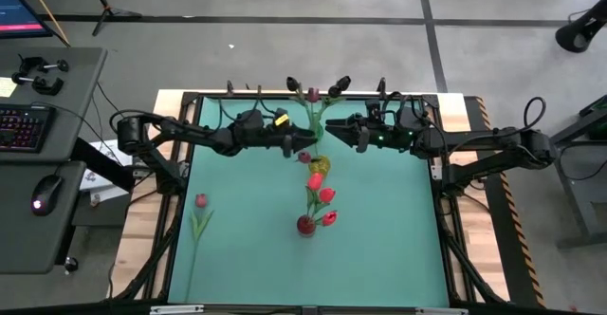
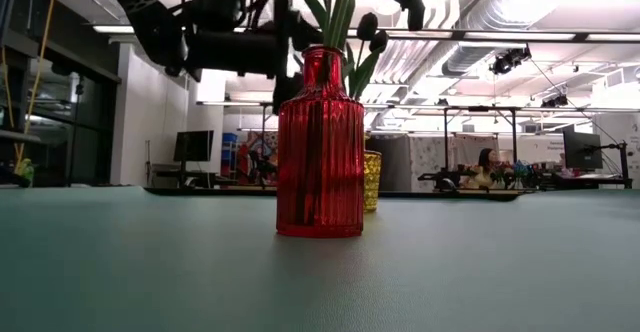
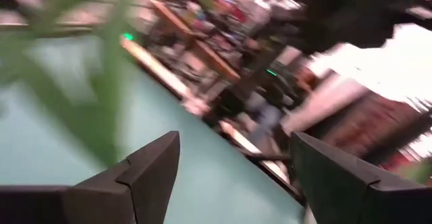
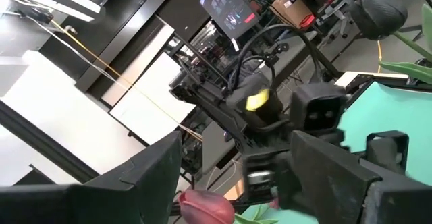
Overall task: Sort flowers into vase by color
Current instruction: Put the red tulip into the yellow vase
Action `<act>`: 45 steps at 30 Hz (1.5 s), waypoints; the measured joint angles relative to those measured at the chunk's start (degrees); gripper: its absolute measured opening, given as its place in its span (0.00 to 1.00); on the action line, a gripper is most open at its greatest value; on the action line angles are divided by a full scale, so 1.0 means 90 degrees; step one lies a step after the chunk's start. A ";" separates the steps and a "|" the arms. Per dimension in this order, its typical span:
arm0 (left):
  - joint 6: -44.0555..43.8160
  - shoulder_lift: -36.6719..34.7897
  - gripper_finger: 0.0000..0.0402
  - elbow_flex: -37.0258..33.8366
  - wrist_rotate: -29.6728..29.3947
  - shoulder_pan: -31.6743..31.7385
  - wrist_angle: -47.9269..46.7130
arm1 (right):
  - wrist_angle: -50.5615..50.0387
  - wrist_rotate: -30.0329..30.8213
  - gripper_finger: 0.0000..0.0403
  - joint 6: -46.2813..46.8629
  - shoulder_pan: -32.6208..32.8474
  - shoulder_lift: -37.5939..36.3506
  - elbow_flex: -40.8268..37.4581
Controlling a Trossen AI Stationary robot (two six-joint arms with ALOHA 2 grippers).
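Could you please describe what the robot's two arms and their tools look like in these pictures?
Both arms are dark, slim and jointed, with black cables looped along them. The left arm carries a small yellow marking near its wrist. The right arm shows small green lights. The left tool and the right tool each have two dark, angular, wedge-shaped fingers.

A ribbed vase with tulips stands mid-table, a smaller vase just behind it. One tulip lies near the table's left edge.

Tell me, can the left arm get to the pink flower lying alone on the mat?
Probably yes. The pink flower lies alone on the mat's left side, nothing on it, and the left gripper is open.
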 joint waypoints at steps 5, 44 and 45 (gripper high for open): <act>0.0281 -0.0003 0.66 -0.0002 0.0973 -0.0054 0.0246 | 0.0002 0.0000 0.66 0.0000 0.0000 0.0000 -0.0002; -0.0251 0.0642 0.66 0.0442 0.0612 0.0764 -0.1015 | -0.0049 -0.0046 0.66 -0.0165 -0.0090 0.0000 -0.0005; -0.0217 0.0666 0.66 0.0522 0.0641 0.0768 -0.1013 | -0.0049 -0.0047 0.66 -0.0158 -0.0090 0.0000 -0.0005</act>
